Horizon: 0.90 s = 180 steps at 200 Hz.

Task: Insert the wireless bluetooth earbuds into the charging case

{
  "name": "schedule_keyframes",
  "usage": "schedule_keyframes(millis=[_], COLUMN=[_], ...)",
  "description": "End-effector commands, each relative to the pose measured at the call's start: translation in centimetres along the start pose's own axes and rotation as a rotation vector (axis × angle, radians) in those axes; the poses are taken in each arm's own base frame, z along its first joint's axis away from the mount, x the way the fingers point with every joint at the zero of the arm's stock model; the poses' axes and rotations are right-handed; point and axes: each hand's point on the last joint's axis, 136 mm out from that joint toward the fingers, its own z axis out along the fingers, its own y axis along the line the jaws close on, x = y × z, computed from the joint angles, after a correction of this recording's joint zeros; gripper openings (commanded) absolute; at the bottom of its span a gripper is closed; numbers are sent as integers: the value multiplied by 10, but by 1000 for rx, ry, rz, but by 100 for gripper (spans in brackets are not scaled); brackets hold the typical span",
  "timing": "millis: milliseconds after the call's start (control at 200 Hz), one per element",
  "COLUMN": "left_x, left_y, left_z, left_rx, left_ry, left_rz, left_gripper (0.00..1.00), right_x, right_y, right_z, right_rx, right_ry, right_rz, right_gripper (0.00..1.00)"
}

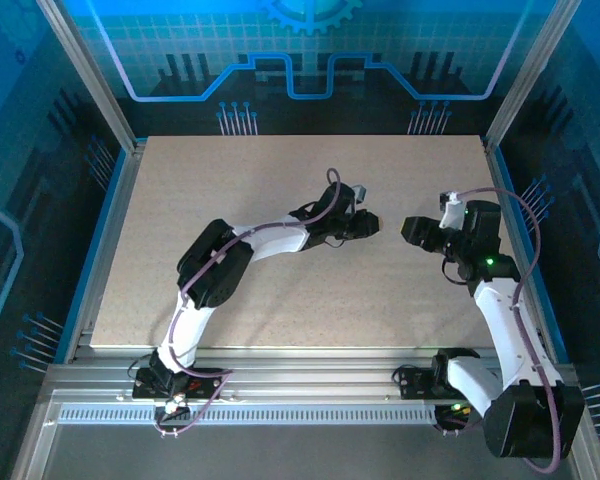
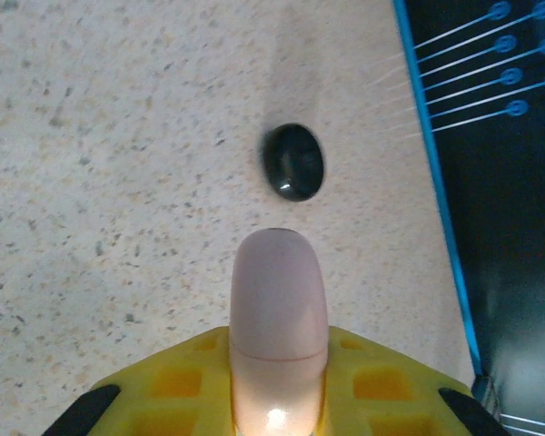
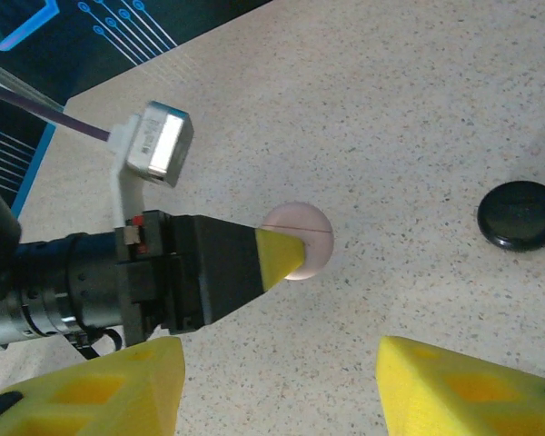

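- Clamping the pink charging case [image 2: 279, 309], the left gripper [image 2: 279, 377] points the case's long axis toward twelve o'clock.
- Black charging case [image 2: 292, 162] lies on the table [image 2: 118, 182] near the pink tip, same bearing, not touching.
- Right gripper [image 3: 282, 359] hovers empty, jaws apart, black case at its two o'clock.

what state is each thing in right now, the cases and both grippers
pink case: lid shut, clamped in the left gripper
black case: lid shut, lying flat on the table, nothing touching it
left gripper: shut on the pink case
right gripper: open, holding nothing
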Motion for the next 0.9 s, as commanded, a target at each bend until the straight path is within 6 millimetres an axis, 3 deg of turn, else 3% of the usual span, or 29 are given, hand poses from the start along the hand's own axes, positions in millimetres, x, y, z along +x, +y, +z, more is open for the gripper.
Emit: schedule_keyframes(millis=[0,430,635,895], left_x=[8,22,27,26], left_y=[10,34,39,42], left_z=[13,40,48,55], left_rx=[-65,-137,-158,-158], left_ry=[47,126,157,159], left_rz=[-79,-189,-209,-245], left_gripper=[15,16,18,18], right_x=[3,0,2,2], right_y=[-11,-23,-37,-41], right_z=[0,-4,-9,-11], right_rx=[31,65,99,98], right_ry=[11,14,2,-5], right_rz=[37,52,77,89], right_gripper=[58,58,58,58])
